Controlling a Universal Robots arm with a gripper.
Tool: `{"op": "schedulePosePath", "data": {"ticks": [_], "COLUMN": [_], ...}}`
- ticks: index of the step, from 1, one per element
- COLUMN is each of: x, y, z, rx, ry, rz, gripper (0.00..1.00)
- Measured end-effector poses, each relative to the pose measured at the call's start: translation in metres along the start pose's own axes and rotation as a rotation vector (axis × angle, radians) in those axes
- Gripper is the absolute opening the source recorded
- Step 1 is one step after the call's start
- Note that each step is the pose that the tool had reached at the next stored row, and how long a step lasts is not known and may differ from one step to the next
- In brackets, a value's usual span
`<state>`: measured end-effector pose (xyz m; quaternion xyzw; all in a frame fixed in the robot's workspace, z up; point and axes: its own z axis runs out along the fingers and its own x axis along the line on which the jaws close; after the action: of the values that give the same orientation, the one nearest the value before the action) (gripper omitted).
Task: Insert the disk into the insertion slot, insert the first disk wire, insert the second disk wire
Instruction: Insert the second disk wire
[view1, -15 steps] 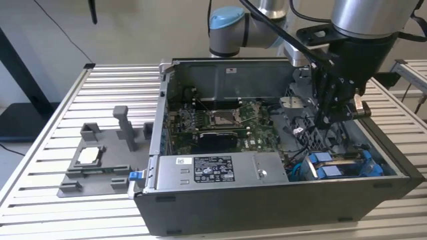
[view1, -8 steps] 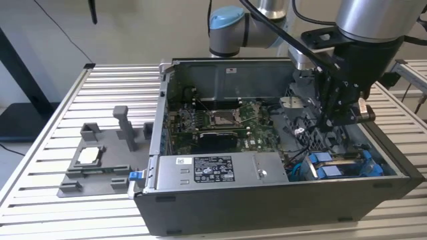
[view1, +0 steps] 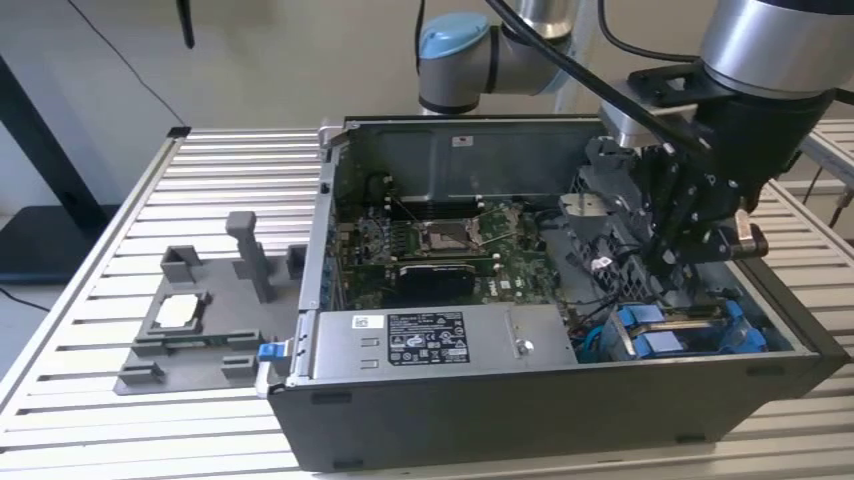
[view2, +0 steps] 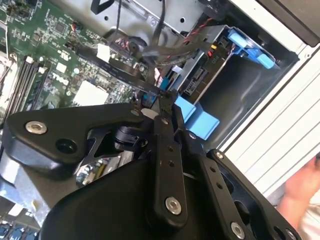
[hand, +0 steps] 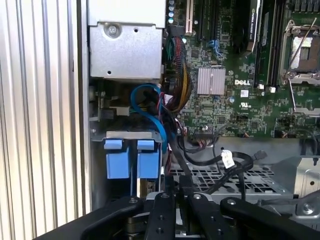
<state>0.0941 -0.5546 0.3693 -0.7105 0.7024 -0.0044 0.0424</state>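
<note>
My gripper hangs inside the open computer case, above its right-hand corner in the exterior view. In the second wrist view the fingertips are pressed together on the end of a flat black disk wire that runs back over the motherboard. The first wrist view shows the same shut gripper with the black wire rising from it. Just beyond the tips sits the disk in its blue carrier, inside the grey insertion slot.
The silver power-supply box fills the case's near side, and the green motherboard lies behind it. A blue cable and bundled wires crowd the bay. A grey fixture stands on the slatted table. A hand shows outside the case.
</note>
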Motion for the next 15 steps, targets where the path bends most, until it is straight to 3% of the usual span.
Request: {"op": "schedulePosePath", "data": {"ticks": [4,15], "x": [0.0061,0.0126], "y": [-0.0031,-0.0095], "z": [0.0018,0.0055], "rx": [-0.0118,-0.0194], "ry": [-0.0002,-0.0001], "rz": [0.001,0.010], "gripper": [0.16,0.16]}}
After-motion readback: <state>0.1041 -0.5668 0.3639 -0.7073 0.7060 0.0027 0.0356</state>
